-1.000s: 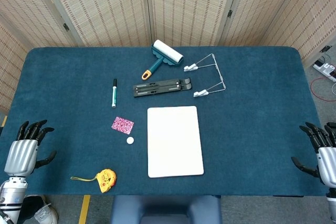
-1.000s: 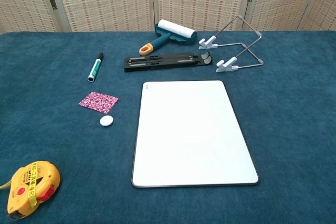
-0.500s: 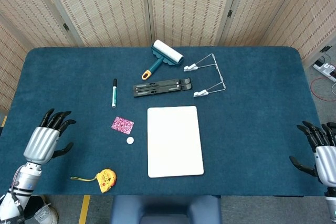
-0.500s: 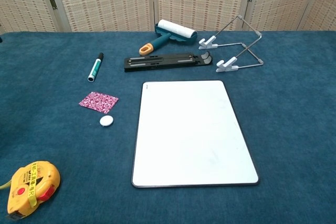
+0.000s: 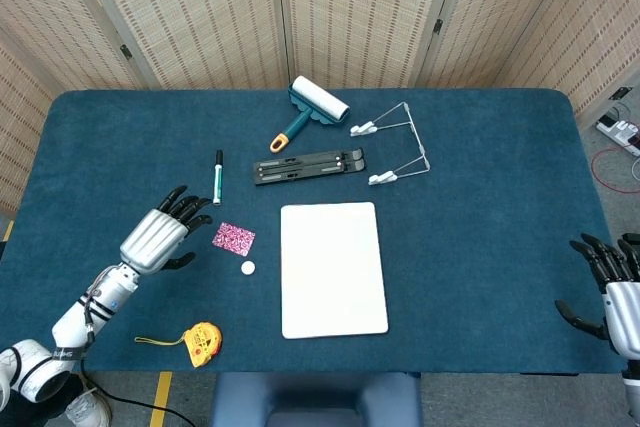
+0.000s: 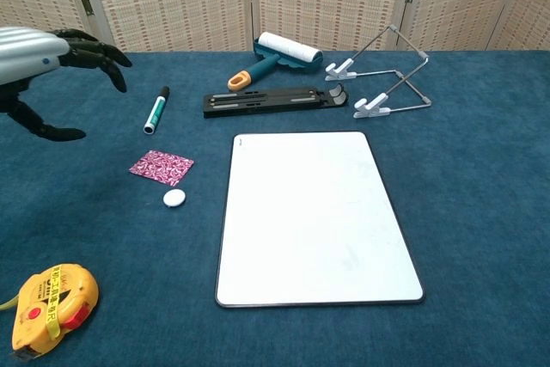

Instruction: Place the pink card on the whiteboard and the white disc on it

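A smooth, glossy whiteboard [image 5: 333, 269] with rounded corners and a thin dark rim lies flat on the napped, dark teal table covering [image 5: 480, 207], and everything else is placed here relative to it.

Just off its left edge, toward the far end, lies the pink card [image 5: 234, 238], a small flat rectangle printed with a busy pink-and-white pattern, turned slightly askew. Nearer than the card and closer to the board sits the white disc [image 5: 247, 268], a small round button-like piece (matte, with a softly domed top in the chest view); card and disc are close together but not touching, and neither touches the board.

The left hand [image 5: 160, 236], with a silvery metal back and black fingers [image 6: 96, 51], hovers left of the card with its fingers apart and gently curved, holding nothing. The right hand [image 5: 612, 292] is well to the right of the board at the table's near right edge, fingers likewise spread and empty.

Beyond the board's far edge lies a long, black, flat folded stand [image 5: 309, 165]; farther still, a lint roller [image 5: 310, 109] with a white cylinder, teal body and orange grip. To the far right of the board stands a thin wire stand [image 5: 393, 147] with white clips. A slim marker [image 5: 217, 177] with a black cap lies far left, and a chunky yellow tape measure [image 5: 201, 338] lies near left.
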